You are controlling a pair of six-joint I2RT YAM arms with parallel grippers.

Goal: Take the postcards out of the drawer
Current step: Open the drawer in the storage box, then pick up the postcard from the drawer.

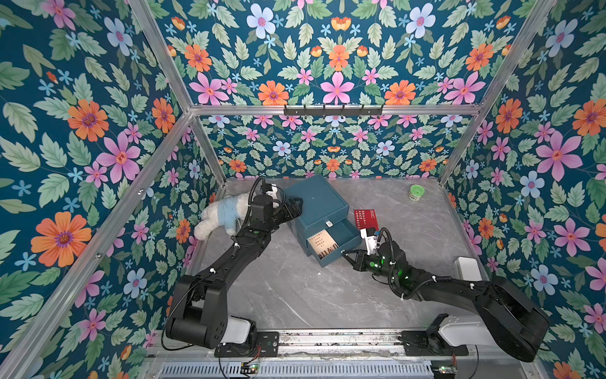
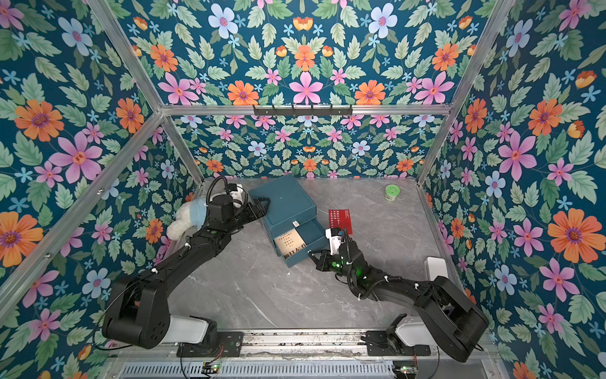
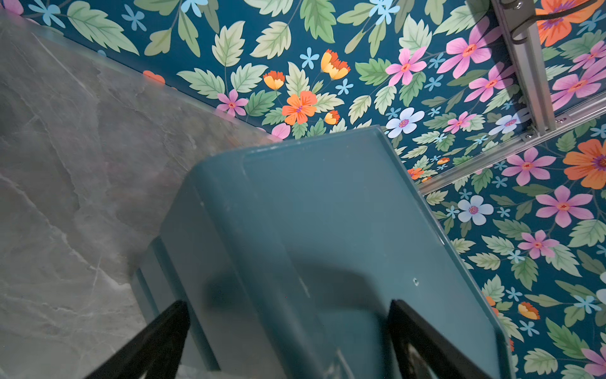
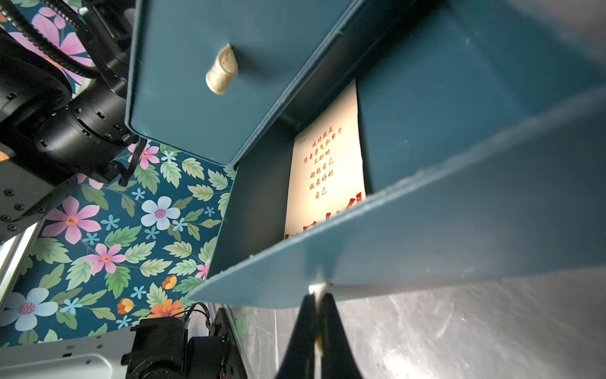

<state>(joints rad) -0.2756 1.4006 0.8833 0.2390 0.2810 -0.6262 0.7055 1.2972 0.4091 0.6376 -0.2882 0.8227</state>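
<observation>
One cream postcard (image 1: pixel 320 243) lies lengthwise, front-to-back, in the open drawer (image 1: pixel 348 233)

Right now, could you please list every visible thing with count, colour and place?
drawer box: one, teal, middle of table, lower drawer pulled out
cream postcard: one, cream with orange print, inside lower drawer
red postcard: one, red, on table beside box
plush toy: one, white and blue, table's far left
jar: one, green, far right corner
white block: one, white, right table edge
hook rack: one, black, back wall
left gripper: one, black, open astride box corner
right gripper: one, black, shut on drawer's pull tab
</observation>
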